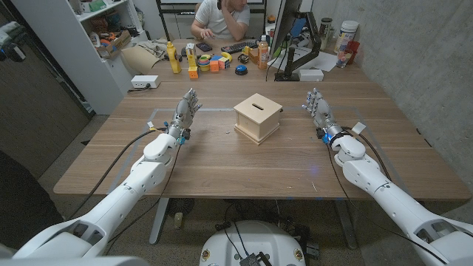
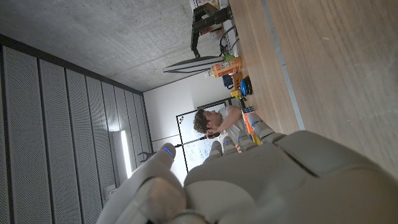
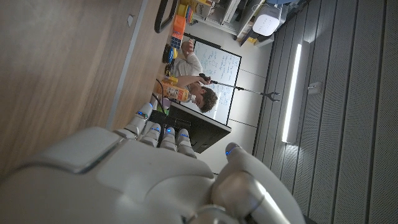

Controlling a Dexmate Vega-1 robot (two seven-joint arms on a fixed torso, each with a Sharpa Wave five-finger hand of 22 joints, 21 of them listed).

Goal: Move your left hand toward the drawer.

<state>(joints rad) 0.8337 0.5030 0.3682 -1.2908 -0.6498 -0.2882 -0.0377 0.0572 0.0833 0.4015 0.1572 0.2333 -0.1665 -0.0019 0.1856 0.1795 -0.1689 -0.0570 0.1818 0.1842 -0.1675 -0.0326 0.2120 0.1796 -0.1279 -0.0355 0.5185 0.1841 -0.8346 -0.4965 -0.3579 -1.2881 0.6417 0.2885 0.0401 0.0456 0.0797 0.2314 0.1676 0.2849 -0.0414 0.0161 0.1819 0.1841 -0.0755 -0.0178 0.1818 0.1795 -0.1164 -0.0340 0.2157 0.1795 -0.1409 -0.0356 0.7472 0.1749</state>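
On the middle of a wooden table (image 1: 244, 159) with a smooth, warm-brown grain, a small box (image 1: 258, 117) of pale, unfinished wood is set, square and turned corner-on, with a narrow slot cut in its top. No drawer front or handle can be made out on it. Its contents cannot be seen.

At about nine o'clock from the box, well apart from it, the left hand (image 1: 185, 111) is held above the table with its fingers straight and slightly spread, released, nothing grasped. At about three o'clock, equally well apart, the right hand (image 1: 318, 108) is held the same way, released and empty. Both hands are grey and metallic, joined to glossy white, rounded arms.

Thin pale lines are marked on the tabletop near each hand. At twelve o'clock, along the far edge, small colourful things are gathered: a yellow bottle (image 1: 174, 58), an orange bottle (image 1: 262, 55), bright blocks (image 1: 211, 63) and a black monitor (image 1: 284, 33) on a stand. A person (image 1: 220, 18) is seated behind them. A rough grey concrete wall (image 1: 421, 52) is seen to the right, and white shelves (image 1: 111, 29) to the left.
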